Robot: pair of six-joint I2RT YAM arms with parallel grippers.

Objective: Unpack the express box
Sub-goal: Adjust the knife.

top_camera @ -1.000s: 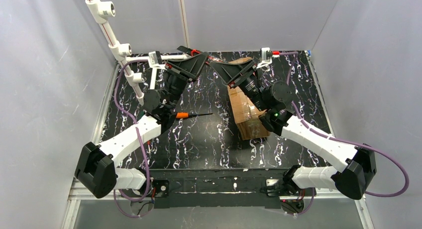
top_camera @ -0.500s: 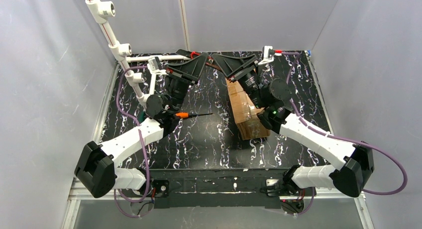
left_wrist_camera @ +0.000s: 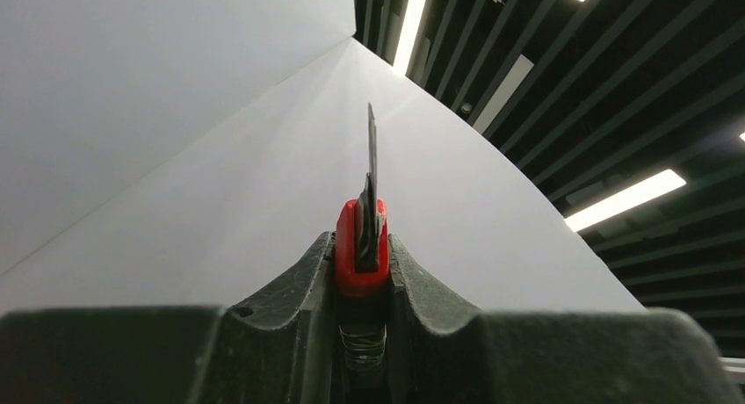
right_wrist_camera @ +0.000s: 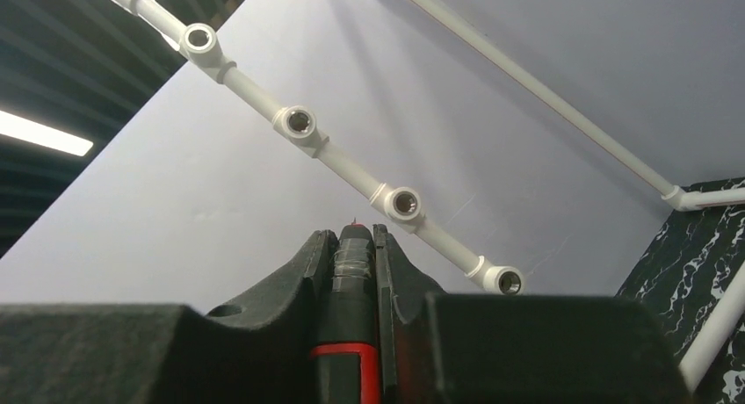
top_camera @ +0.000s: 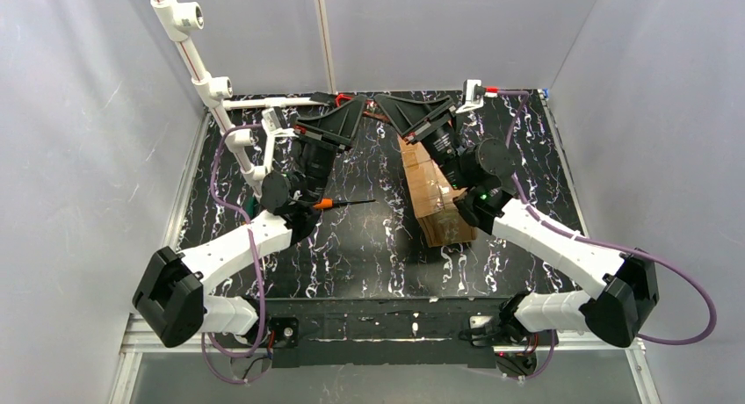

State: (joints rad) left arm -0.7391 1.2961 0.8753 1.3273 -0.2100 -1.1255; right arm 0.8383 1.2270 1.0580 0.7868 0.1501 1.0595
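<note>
Since a second ago, kept the right gripper [right_wrist_camera: 353,235] about where it was, above the far end of the large oblong brown cardboard express box [top_camera: 437,200]. Leaves that box right of centre on the black marbled table [top_camera: 351,246], running near to far. Now pinching a black cylindrical handle with a red band [right_wrist_camera: 351,281]; in the left gripper [left_wrist_camera: 360,239], nipping a red-collared thin black blade [left_wrist_camera: 371,149], tip up. Probably readying a cut: best to run the edge shallow along the glossy taped seam, steadying the box. No brand, label or writing legible.
</note>
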